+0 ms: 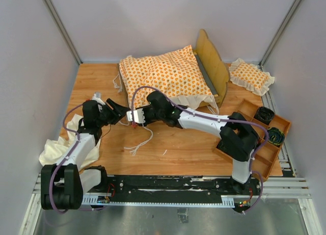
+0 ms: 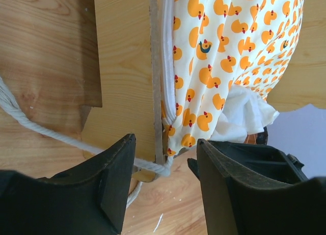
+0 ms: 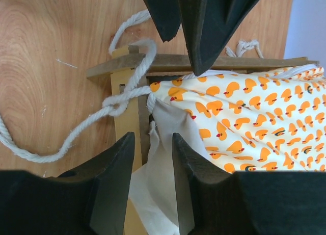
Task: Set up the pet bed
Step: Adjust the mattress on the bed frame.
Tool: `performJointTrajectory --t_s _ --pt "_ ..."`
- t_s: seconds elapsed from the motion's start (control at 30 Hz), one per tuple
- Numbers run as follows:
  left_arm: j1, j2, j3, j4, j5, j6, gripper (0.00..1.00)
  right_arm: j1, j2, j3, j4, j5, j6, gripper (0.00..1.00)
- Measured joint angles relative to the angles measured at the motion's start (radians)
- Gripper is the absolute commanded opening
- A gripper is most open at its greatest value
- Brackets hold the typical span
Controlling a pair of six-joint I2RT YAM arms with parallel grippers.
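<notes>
The light-wood bed frame (image 1: 214,67) stands at the back centre with its scalloped headboard upright. The orange-patterned cushion (image 1: 168,74) lies on it. White tie strings (image 1: 138,143) trail onto the table. Both grippers meet at the cushion's near-left corner. My left gripper (image 1: 118,114) is open; in the left wrist view it (image 2: 165,166) faces the footboard (image 2: 122,67), the cushion (image 2: 229,51) and a string (image 2: 51,129) running between its fingertips. My right gripper (image 3: 153,158) is open over the cream ruffle (image 3: 165,138), beside a knotted string (image 3: 117,105) on the frame (image 3: 204,64).
A small square patterned pillow (image 1: 250,76) lies at the back right. A plain cream cloth (image 1: 69,148) is bunched by the left arm. A wooden compartment tray (image 1: 260,158) at the right holds two dark objects (image 1: 265,114). The left gripper's fingers (image 3: 204,26) hang at the top of the right wrist view.
</notes>
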Motion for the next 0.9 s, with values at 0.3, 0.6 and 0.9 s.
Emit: performJointTrajectory --t_s 0.3,0.6,0.9 --pt "0.0 0.006 -0.005 0.007 0.003 -0.005 0.53 -0.034 0.026 0.026 -0.076 -0.003 0.005 0.02" --pt "0.002 0.03 -0.019 0.043 -0.002 -0.04 0.52 -0.034 0.002 0.035 -0.107 -0.074 0.049 0.0" --pt "0.003 0.095 -0.023 0.079 -0.002 -0.085 0.5 -0.032 -0.099 0.023 -0.029 -0.245 0.268 0.0"
